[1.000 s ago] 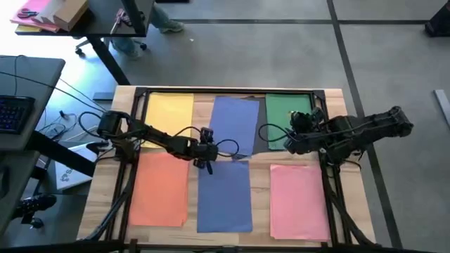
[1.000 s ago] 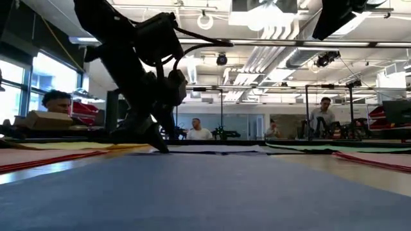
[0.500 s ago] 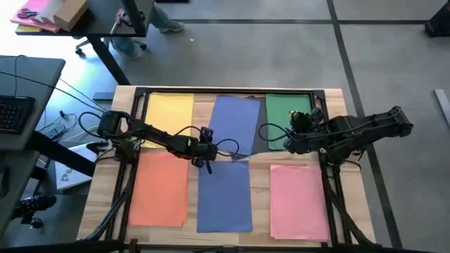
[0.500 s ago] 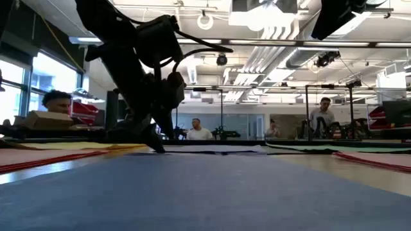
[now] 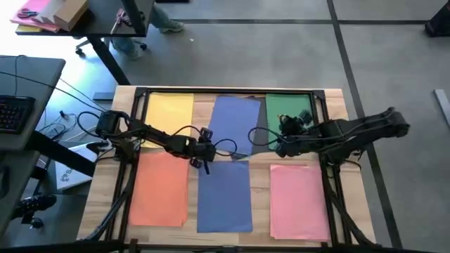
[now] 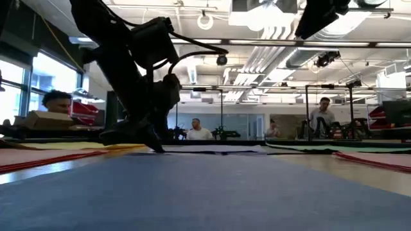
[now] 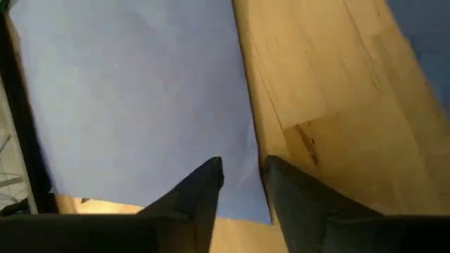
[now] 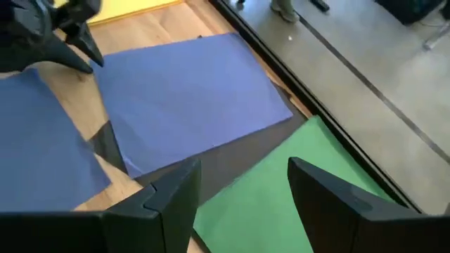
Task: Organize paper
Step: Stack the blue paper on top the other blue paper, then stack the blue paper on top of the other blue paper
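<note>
- Your table (image 5: 105, 176) carried the paper in two rows: orange (image 5: 160, 188), blue (image 5: 225, 197) and pink (image 5: 299, 200) sheets nearest you; yellow (image 5: 170, 112), a skewed blue-violet sheet (image 5: 234, 123) and green (image 5: 285, 112) behind, with dark grey (image 8: 232, 165) showing under the last two.
- Your right gripper (image 5: 275, 140), fingers apart, had shifted from the green sheet toward the blue-violet one.
- Your left gripper (image 5: 204, 165), fingers nearly together, had stayed at that sheet's near corner.
</note>
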